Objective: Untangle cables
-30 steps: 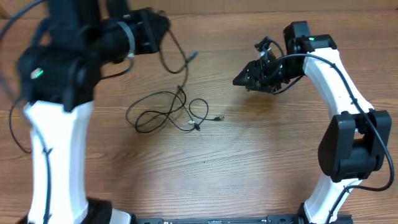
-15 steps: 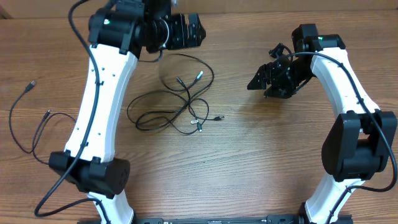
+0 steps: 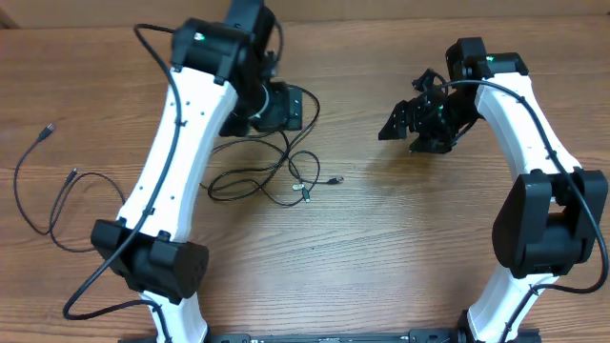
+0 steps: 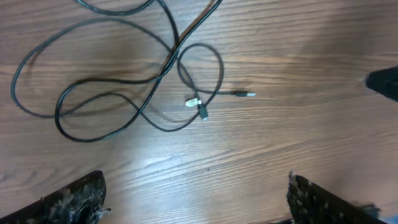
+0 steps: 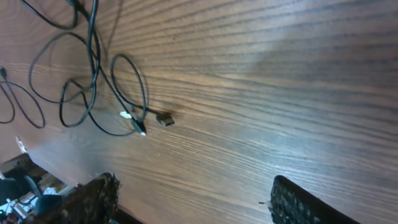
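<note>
A tangle of thin black cables (image 3: 272, 171) lies at the table's middle, with small plug ends (image 3: 305, 193) and a silver tip (image 3: 334, 180) at its right side. My left gripper (image 3: 294, 107) hovers over the tangle's far edge, open and empty. In the left wrist view the loops (image 4: 124, 93) and plugs (image 4: 199, 107) lie ahead of the open gripper (image 4: 196, 202). My right gripper (image 3: 400, 133) hangs open to the right of the tangle, holding nothing. Its wrist view shows the cables (image 5: 93, 81) at the upper left, apart from the gripper (image 5: 193, 202).
Another thin black cable (image 3: 38, 205) lies by itself at the table's left edge, its plug ends (image 3: 44, 133) pointing toward the back. The white left arm (image 3: 172, 181) crosses above the left part of the table.
My left gripper has opened and let go of a cable, which dropped onto the tangle. The left arm moved down over the tangle. The right gripper shifted slightly right and opened wider.
</note>
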Controlling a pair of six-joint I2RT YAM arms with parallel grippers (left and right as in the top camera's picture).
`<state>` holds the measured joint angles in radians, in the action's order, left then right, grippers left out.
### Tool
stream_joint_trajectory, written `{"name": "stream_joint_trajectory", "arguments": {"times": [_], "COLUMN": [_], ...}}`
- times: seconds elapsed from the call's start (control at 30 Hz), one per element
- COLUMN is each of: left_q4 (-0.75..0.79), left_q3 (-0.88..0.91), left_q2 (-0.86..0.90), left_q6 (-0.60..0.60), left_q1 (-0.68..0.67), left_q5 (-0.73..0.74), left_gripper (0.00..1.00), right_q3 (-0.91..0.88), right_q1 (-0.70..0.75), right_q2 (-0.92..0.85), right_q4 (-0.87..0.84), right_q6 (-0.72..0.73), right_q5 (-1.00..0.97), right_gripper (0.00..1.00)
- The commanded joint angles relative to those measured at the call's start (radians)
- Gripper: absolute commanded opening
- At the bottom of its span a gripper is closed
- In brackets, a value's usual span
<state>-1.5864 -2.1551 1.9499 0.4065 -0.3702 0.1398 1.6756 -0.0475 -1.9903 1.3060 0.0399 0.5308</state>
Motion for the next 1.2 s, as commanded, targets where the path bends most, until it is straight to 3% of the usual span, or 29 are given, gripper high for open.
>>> {"name": "stream_joint_trajectory", "arguments": {"times": [0.0, 0.1, 0.3, 0.33, 0.43, 0.67, 0.83, 1.07, 1.17], "left_q4": [0.023, 0.050, 0.222, 0.322, 0.448, 0.765, 0.933, 0.971, 0.984], "left_q3": [0.010, 0.055, 0.411, 0.565, 0.778, 1.148, 1.268, 1.342, 1.362], "left_q2": [-0.049, -0.104, -0.304, -0.378, -0.459, -0.475, -0.473, -0.473, -0.473], "left_q6": [0.135, 0.201, 0.334, 0.403, 0.568, 0.847, 0.854, 0.905, 0.948], "left_q1": [-0.081, -0.123, -0.122, -0.120, -0.120, -0.120, -0.120, -0.115, -0.099], "left_q5": [-0.144, -0.152, -0.193, -0.177, -0.218, -0.253, -0.285, -0.338, -0.337], "left_gripper": [0.96, 1.00, 1.00, 1.00, 1.00, 1.00, 1.00, 1.00, 0.89], "right_q3": [0.012, 0.012, 0.012, 0.012, 0.012, 0.012, 0.012, 0.012, 0.012], "right_q1": [-0.005, -0.005, -0.005, -0.005, -0.005, -0.006, -0.016, -0.045, -0.056], "right_q2": [0.015, 0.015, 0.015, 0.015, 0.015, 0.015, 0.015, 0.015, 0.015], "right_q4": [0.015, 0.025, 0.021, 0.019, 0.017, 0.027, 0.039, 0.028, 0.015], "right_q6": [-0.023, -0.022, -0.022, -0.022, -0.022, -0.013, -0.013, -0.010, -0.008], "right_q5": [-0.048, -0.067, -0.067, -0.066, -0.067, -0.067, -0.067, -0.068, -0.067], "right_gripper": [0.77, 0.78, 0.78, 0.78, 0.78, 0.78, 0.78, 0.79, 0.82]}}
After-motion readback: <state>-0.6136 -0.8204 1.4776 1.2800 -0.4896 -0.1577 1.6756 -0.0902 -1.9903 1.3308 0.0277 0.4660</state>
